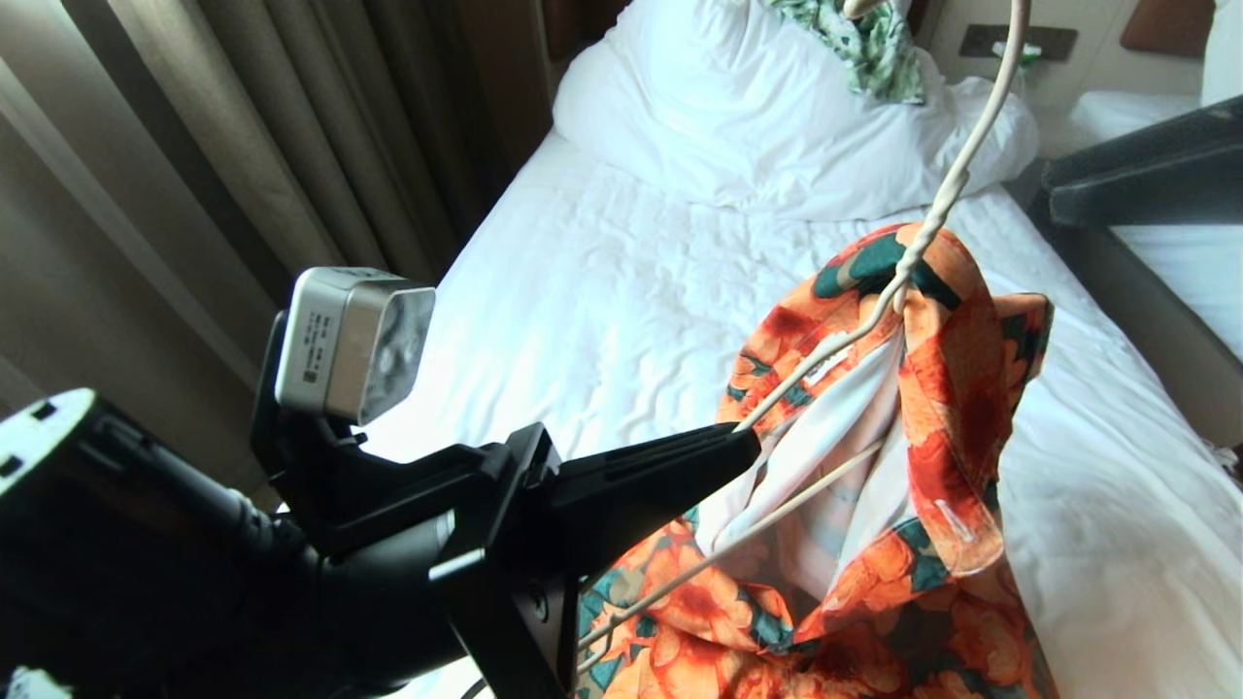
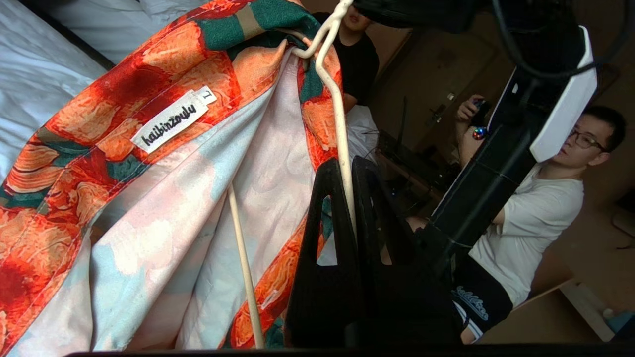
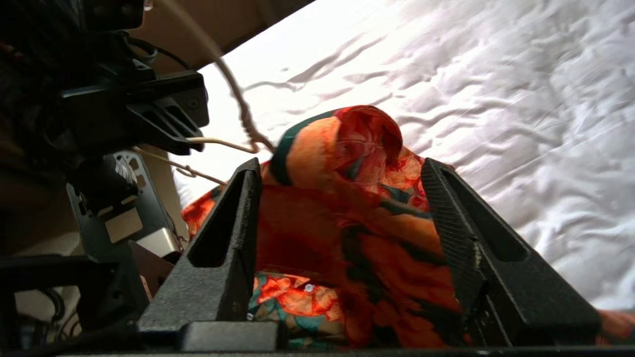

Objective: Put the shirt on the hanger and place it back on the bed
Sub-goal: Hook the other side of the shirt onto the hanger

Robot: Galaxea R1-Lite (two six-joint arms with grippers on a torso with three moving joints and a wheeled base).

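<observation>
We've got the bed (image 1: 621,291) filling the scene, its white sheet all wrinkles, a white pillow (image 1: 767,107) at the head with a green leafy cloth (image 1: 874,44) on it. Above the sheet hangs the shirt (image 1: 932,408), big orange flowers on dark green, pale lining showing, white neck label (image 2: 171,121) facing our left wrist. It drapes over the hanger (image 1: 957,175), a thin cream wire. Our left pincer (image 1: 743,439) is clamped tight on the hanger's wire. Our right pincer (image 3: 342,208) stands apart, fingers either side of the bunched shirt, gripping nothing.
</observation>
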